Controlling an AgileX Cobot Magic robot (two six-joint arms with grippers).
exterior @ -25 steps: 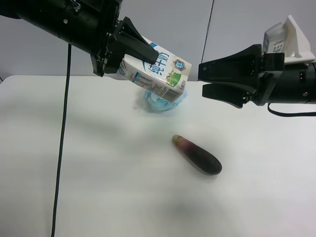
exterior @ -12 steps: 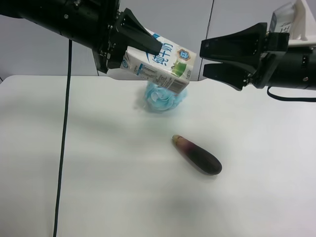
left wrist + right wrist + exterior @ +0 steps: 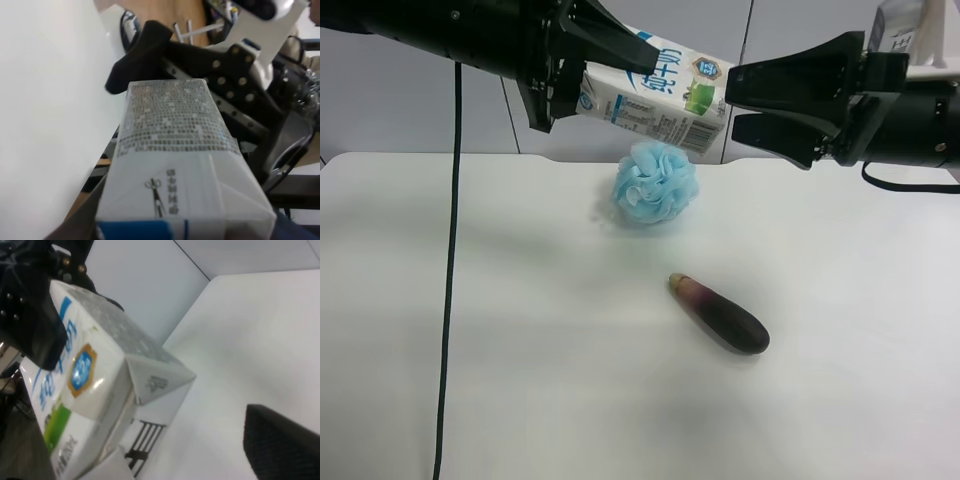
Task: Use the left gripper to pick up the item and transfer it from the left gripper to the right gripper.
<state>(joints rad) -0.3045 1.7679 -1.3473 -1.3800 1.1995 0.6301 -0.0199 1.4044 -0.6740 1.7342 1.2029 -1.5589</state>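
Upper left, the left end effector point(image 3: 612, 72) grasps the milk carton point(image 3: 665, 95), its lower finger hidden; the right end effector point(image 3: 732, 100) is spread beside it.

A robotics lab, it seems: white table point(image 3: 540, 380), grey wall panels point(image 3: 400, 120) (clutter point(image 3: 220, 7) beyond).

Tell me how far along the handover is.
Done: the black left hand holds the small white gabled milk carton aloft. In hand: the open black right hand sits at its free end, not gripping. Left: right hand closes, left hand releases.
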